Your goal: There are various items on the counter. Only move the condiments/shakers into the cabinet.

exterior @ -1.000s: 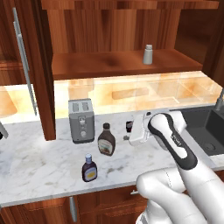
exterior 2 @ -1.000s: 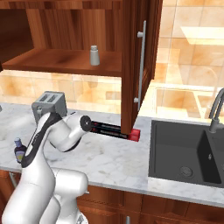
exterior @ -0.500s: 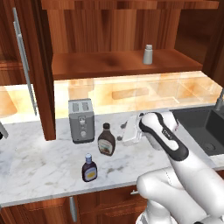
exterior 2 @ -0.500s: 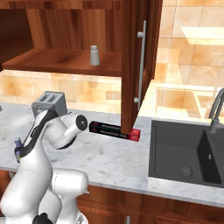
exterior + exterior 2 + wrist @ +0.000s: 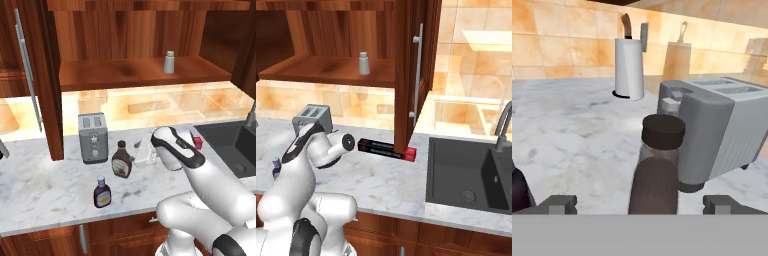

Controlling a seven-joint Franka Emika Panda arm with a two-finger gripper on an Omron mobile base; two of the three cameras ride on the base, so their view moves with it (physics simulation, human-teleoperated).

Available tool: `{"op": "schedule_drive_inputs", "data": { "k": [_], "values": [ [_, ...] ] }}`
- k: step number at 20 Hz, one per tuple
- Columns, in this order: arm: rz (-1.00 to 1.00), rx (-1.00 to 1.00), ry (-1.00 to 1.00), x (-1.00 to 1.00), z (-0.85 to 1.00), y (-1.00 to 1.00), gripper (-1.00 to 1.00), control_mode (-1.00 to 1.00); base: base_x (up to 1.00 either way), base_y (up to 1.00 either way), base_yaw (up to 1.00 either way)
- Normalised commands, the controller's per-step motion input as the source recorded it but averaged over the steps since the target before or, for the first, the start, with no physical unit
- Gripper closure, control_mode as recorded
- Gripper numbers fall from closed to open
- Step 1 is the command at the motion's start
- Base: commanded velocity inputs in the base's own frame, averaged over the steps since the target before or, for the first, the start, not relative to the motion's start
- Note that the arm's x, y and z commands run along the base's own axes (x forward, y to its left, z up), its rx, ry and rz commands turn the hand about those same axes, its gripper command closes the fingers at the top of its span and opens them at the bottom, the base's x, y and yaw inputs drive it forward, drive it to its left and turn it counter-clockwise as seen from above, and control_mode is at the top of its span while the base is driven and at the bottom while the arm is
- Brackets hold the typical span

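Brown sauce bottle [image 5: 656, 170] between open jaws

Shaker [image 5: 169, 62] on cabinet shelf [image 5: 125, 75], sauce bottle [image 5: 121, 160] beside toaster [image 5: 93, 137]

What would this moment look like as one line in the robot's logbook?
shaker: on cabinet shelf | gripper: jaws open, facing brown sauce bottle | small bottle: on counter

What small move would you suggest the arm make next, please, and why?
Probably ease the open tool forward around the wide dark brown sauce bottle and close: the bottle stands centred between the fingertips, beside the toaster, and the shaker is already shelved.
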Motion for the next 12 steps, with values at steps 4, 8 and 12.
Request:
{"op": "schedule_drive_inputs", "data": {
  "k": [4,8,12],
  "values": [
    [0.0,0.01,0.0,0.34,-0.08,0.0,-1.0,-1.0,0.0,0.0,0.0],
    [0.0,0.01,0.0,0.18,-0.12,0.0,-1.0,-1.0,0.0,0.0,0.0],
    [0.0,0.0,0.0,-0.03,-0.13,0.05,-1.0,-1.0,0.0,0.0,0.0]
  ]
}}
